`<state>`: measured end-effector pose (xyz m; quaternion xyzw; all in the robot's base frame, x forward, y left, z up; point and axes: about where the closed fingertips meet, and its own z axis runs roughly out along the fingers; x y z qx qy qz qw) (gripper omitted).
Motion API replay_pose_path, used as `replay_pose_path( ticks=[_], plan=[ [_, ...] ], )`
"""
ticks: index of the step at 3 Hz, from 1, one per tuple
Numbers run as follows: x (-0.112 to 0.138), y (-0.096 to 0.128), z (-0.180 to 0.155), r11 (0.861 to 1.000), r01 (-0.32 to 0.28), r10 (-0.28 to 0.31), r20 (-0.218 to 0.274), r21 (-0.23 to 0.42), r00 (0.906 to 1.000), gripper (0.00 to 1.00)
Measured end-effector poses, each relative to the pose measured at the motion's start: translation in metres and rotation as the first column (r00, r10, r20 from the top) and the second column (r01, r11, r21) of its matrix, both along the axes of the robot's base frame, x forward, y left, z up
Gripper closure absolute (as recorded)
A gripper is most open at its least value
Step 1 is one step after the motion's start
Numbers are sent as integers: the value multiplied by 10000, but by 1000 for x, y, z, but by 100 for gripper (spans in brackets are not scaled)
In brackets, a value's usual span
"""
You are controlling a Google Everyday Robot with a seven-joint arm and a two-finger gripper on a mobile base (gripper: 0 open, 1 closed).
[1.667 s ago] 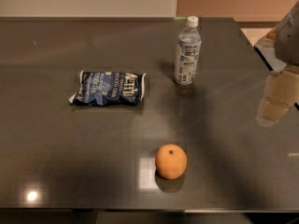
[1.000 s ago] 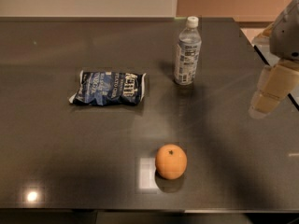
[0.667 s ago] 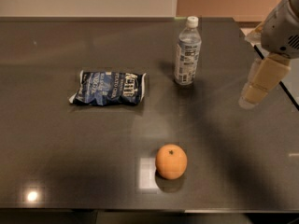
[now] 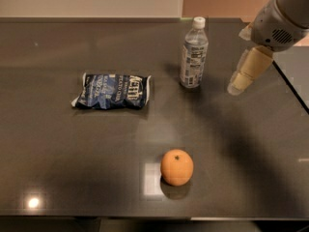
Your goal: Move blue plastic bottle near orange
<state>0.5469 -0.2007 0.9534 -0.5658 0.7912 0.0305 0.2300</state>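
The blue plastic bottle [image 4: 194, 52] stands upright in the upper middle of the frame, and nothing touches it. The gripper [image 4: 240, 79] hangs in the upper right, near the right side of the bottle but apart from it, with bare table [image 4: 58, 168] showing between them. It holds nothing, and it is open. It slants down and to the left, toward the lower part of the bottle. I judge this is the approach for a grasp from the side, which suits a tall, light bottle that could tip if pushed near its cap.

Left of the bottle, a dark-blue snack bag [image 4: 113, 91] lies flat and well apart from it, so it should not be in the way. The orange [image 4: 177, 167] rests in the lower middle of the frame, well apart from the bottle and a little to its left. The table between them is free, so I think the bottle could be carried straight toward the lower edge and set down beside the fruit without touching it, since a round fruit may roll.
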Motion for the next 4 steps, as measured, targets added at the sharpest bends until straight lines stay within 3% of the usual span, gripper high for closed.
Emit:
replay_pose_path(
  ticks=[2, 4],
  plan=[
    [60, 17, -13, 9963, 221, -231, 111, 833, 9997, 0],
    [104, 34, -19, 9818, 227, -302, 370, 1885, 9989, 0]
  ],
)
